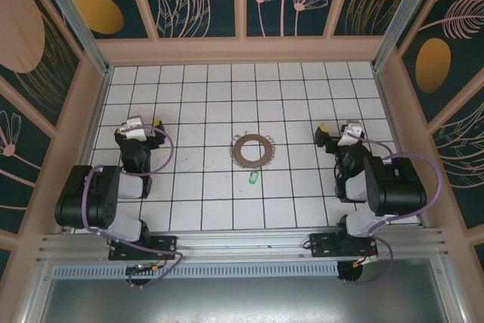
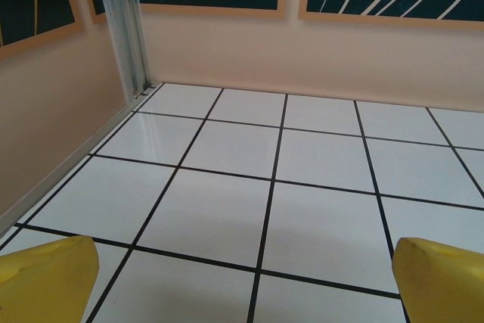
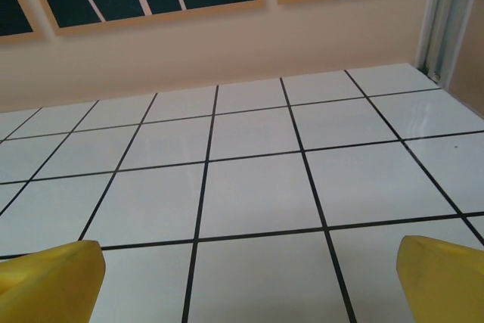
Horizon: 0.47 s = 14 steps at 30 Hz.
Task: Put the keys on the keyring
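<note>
The keyring (image 1: 252,150), a broad, flat brown ring with small wire loops around its outer edge, lies flat as a circle near the middle of the tiled floor. The tiny light-green key (image 1: 252,178) lies about one tile nearer to me, apart from the ring. My left gripper (image 1: 145,124) rests far left of both, and my right gripper (image 1: 333,132) rests far right. In the left wrist view the left gripper (image 2: 246,281) is open, yellow fingertips (image 2: 47,277) wide apart over bare tiles. In the right wrist view the right gripper (image 3: 249,281) is open too, with nothing between its fingers (image 3: 442,277).
Peach walls with dark leaf panels enclose the white tiled floor (image 1: 219,96). An aluminium post (image 2: 128,28) stands in the far left corner, another post (image 3: 452,13) in the far right. Purple cables (image 1: 168,153) loop beside each arm.
</note>
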Tool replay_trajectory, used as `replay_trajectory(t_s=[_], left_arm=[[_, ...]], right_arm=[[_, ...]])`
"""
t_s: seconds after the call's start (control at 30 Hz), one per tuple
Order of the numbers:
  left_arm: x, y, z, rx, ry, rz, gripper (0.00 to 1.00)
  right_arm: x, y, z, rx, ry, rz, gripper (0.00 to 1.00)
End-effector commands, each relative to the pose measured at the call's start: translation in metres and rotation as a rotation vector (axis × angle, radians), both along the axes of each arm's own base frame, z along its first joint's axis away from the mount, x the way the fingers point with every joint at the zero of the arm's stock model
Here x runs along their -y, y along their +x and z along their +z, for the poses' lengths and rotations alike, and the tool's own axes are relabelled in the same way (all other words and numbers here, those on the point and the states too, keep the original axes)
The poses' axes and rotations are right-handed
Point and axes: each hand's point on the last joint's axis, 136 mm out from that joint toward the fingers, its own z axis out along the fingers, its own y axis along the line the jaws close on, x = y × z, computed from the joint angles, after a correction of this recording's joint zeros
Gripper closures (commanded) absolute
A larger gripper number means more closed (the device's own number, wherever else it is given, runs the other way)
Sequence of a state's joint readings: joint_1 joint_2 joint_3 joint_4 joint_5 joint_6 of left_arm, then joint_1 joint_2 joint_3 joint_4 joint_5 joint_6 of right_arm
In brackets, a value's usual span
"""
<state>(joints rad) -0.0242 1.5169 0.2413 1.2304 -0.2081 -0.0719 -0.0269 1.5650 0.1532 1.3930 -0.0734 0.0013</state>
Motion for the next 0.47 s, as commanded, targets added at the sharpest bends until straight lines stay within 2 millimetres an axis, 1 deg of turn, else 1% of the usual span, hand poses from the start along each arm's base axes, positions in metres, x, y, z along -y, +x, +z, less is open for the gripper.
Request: replay_trajectory(t_s=[0.0, 0.1, 0.27, 0.37, 0.43], left_arm=[[0.002, 0.000, 0.007, 0.037, -0.015, -0.014, 0.01], [0.002, 0.000, 0.007, 0.039, -0.014, -0.014, 0.01], [0.002, 0.000, 0.007, 0.037, -0.014, -0.014, 0.01], [0.002, 0.000, 0.007, 0.037, -0.014, -0.013, 0.01], [0.002, 0.000, 0.007, 0.038, -0.014, -0.014, 0.01]], right_arm=[[0.001, -0.001, 0.015, 0.061, -0.022, -0.017, 0.01], [-0.006, 0.002, 0.013, 0.049, -0.039, 0.017, 0.01], [-0.005, 0.002, 0.014, 0.054, -0.036, 0.013, 0.01], [0.000, 0.009, 0.010, 0.021, -0.022, -0.006, 0.01], [-0.001, 0.006, 0.010, 0.031, -0.027, -0.010, 0.01]])
